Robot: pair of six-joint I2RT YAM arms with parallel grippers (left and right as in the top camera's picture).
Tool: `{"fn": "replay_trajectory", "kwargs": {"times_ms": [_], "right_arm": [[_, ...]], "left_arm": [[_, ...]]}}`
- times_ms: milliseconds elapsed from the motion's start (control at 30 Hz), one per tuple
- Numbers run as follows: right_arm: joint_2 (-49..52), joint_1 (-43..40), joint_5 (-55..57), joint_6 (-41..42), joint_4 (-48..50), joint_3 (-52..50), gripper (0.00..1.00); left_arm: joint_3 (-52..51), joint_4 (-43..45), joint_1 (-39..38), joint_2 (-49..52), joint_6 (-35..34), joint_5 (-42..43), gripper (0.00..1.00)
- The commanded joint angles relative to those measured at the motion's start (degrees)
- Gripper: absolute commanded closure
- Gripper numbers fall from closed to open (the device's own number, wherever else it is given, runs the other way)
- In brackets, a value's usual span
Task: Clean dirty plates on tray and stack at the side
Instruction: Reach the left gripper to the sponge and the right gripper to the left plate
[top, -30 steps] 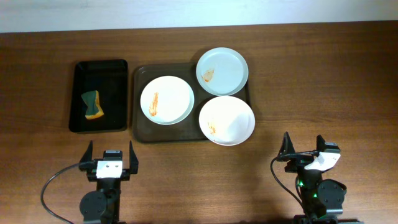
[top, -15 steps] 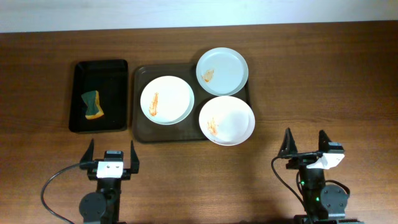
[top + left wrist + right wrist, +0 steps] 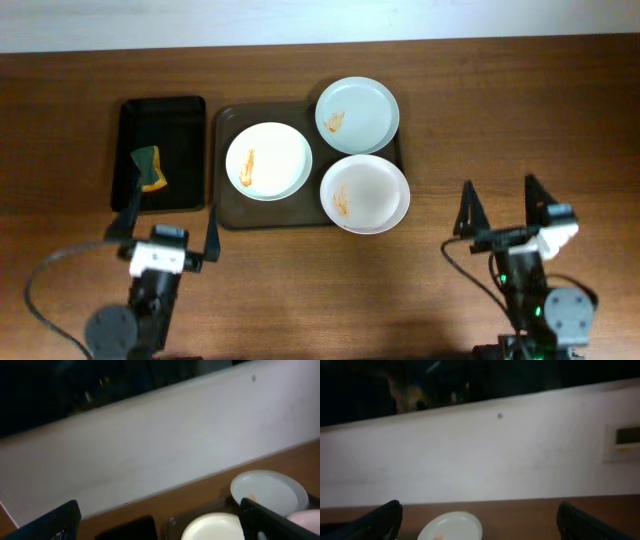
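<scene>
Left pincer (image 3: 174, 188), jaws wide and empty, now leans closer to the sponge (image 3: 150, 168) at eleven o'clock; smeared plates (image 3: 268, 160) await wiping.

A small black rectangular plastic tray (image 3: 178, 130) lies on the brown wooden table (image 3: 520, 120). Inside it, toward its left side, sits what looks like a yellow-and-green foam sponge (image 3: 153, 170). Beyond the tray's far edge runs a white wall (image 3: 300, 20).

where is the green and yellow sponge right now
In the overhead view, the green and yellow sponge lies in the small black rectangular tray, on the table's left side, just left of the large brown plastic tray.
</scene>
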Motion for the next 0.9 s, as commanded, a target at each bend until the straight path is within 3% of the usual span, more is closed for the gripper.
{"fn": "replay_trajectory", "kwargs": {"times_ms": [0, 67, 200, 233, 333, 433, 500, 633, 700, 733, 767, 800, 867], "right_arm": [[10.5, 0.4, -7.5, -0.6, -1.2, 8.7, 0.02], [21.4, 0.4, -13.7, -0.6, -4.4, 17.1, 0.02], [38.5, 0.4, -20.0, -0.6, -20.8, 35.2, 0.01], [43.4, 0.4, -20.7, -0.6, -27.5, 41.3, 0.01], [52.3, 0.5, -20.7, -0.8, -40.1, 52.8, 0.02], [60.3, 3.3, -18.5, -8.3, -50.6, 61.8, 0.02], [64.6, 4.7, -17.9, -8.3, -53.9, 65.0, 0.02], [71.6, 4.9, -22.3, -7.5, -51.6, 65.1, 0.02], [72.9, 5.9, -16.2, -1.6, -52.7, 65.1, 0.02], [73.1, 7.3, -12.3, 0.7, -53.2, 65.1, 0.02], [73.2, 9.9, -6.5, 4.5, -53.0, 65.1, 0.02], [73.3, 13.9, -1.6, 7.7, -52.2, 65.1, 0.02], [74.4, 18.3, 3.4, 10.3, -50.3, 65.4, 0.02]], "left_arm": [[8.2, -1.4, 0.1, 10.4, -0.2, 0.7, 0.01], [16.9, -3.4, 0.1, 21.3, -0.2, 1.6, 0.01], [34.2, -16.0, 0.1, 37.5, -0.2, 5.0, 0.01], [42.7, -24.4, 0.1, 44.4, -0.2, 4.9, 0.01], [56.9, -38.3, 0.1, 56.2, -0.1, 4.9, 0.01], [69.7, -53.5, -0.2, 68.5, -0.2, 8.8, 0.01], [71.6, -57.5, -1.6, 73.4, -0.2, 9.8, 0.01], [71.6, -61.1, -4.8, 80.7, -0.2, 18.8, 0.01], [71.6, -59.8, -5.4, 81.3, -0.2, 18.6, 0.01], [71.7, -58.9, -5.4, 81.2, -0.3, 18.1, 0.01], [72.1, -57.2, -5.1, 81.2, -6.8, 12.8, 0.01], [73.1, -57.0, -4.3, 81.2, -21.4, -2.8, 0.01], [73.7, -57.3, -3.3, 81.2, -25.7, -10.1, 0.01]]}}
